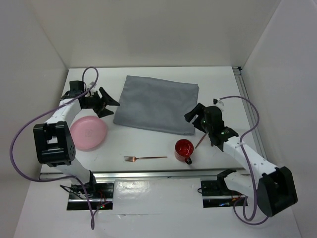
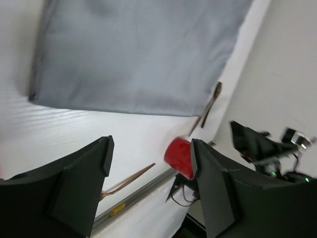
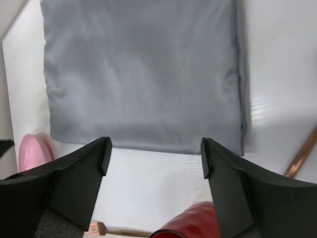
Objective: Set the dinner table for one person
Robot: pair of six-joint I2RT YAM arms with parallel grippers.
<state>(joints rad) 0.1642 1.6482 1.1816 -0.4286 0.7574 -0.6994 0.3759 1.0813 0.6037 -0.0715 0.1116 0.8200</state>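
Observation:
The white dinner table (image 1: 143, 141) holds a grey cloth mat (image 1: 156, 104) at its middle back. A pink plate (image 1: 88, 132) lies at the left, and a red mug (image 1: 184, 148) and a copper fork (image 1: 144, 158) lie near the front edge. A second copper utensil (image 1: 200, 141) lies beside the mug, partly hidden by the right arm. My left gripper (image 1: 110, 106) is open and empty at the mat's left edge, above the plate. My right gripper (image 1: 193, 118) is open and empty at the mat's right front corner, just behind the mug (image 3: 193, 223).
Metal rails run along the table's front edge (image 1: 148, 174) and right edge (image 1: 247, 104). White walls close in the left, back and right sides. In the left wrist view the mat (image 2: 138, 54), mug (image 2: 177, 156), fork (image 2: 129, 181) and right arm (image 2: 257, 144) show.

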